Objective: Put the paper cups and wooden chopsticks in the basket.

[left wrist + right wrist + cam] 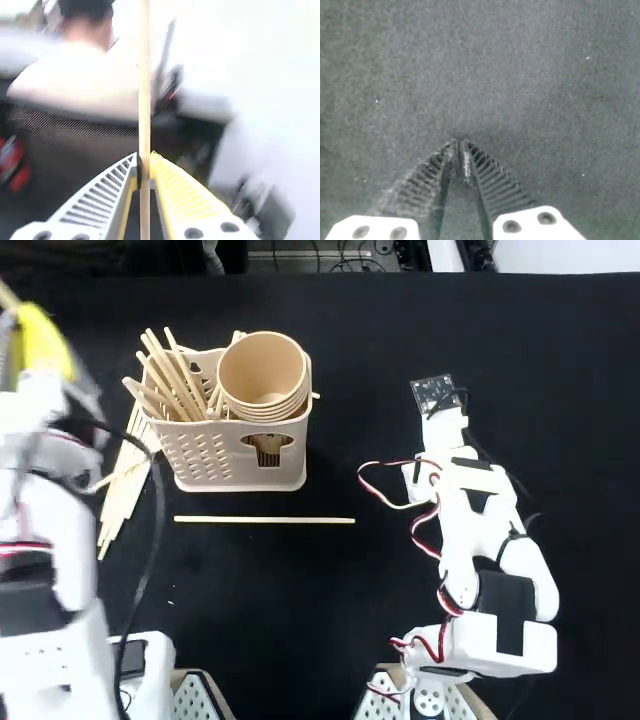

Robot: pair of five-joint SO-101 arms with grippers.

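Observation:
A beige slotted basket (205,455) stands left of the table's centre. It holds a stack of paper cups (262,375) and several wooden chopsticks (170,375) leaning upright. One chopstick (265,520) lies flat in front of the basket. More loose chopsticks (122,485) lie against its left side. My left gripper (144,157) is raised high at the table's left edge (40,335), shut on a single chopstick (144,75) that stands up between its fingers. My right gripper (458,145) is shut with nothing in it, its tips down on the black cloth, right of the basket.
The table is covered with a black cloth (400,340). The right arm (470,500) stands over its right half with looping red and white wires (385,485). The left arm's white body (50,570) is at the left edge.

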